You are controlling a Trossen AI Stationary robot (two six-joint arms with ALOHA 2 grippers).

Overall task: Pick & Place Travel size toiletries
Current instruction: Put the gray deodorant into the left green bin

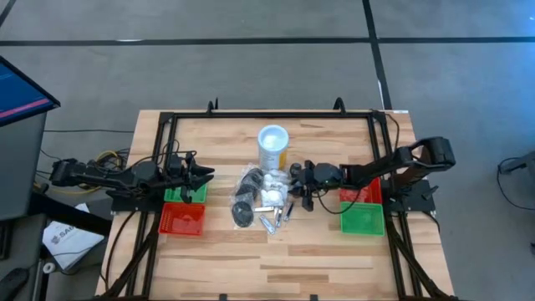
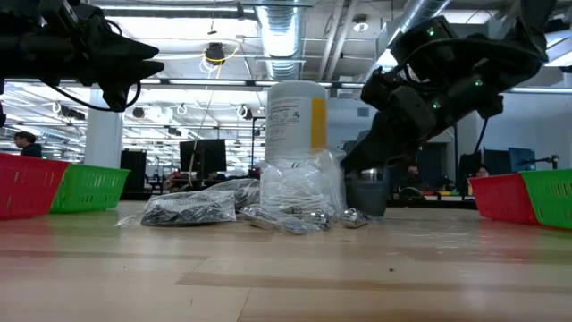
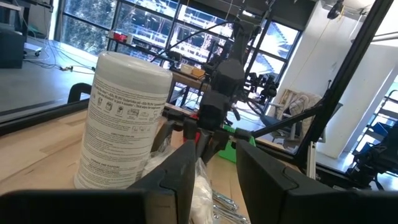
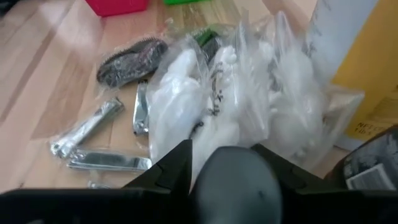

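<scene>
The travel size toiletries [image 1: 263, 203] lie heaped at the counter's [image 1: 276, 259] centre, just below the white canister [image 1: 273, 145]. The right hand [image 1: 302, 186], clamped on a dark round pot [image 4: 233, 186], hangs at the heap's right edge. The left hand [image 1: 197, 176] hovers mid-left, fingers apart

Both arms were black, built of slim jointed segments with dark cables running back toward their bases. The right arm [image 1: 393, 163] carried a blocky housing at its shoulder and small green lights along its wrist. The left arm [image 1: 109, 176] trailed yellow wiring near its base.
</scene>
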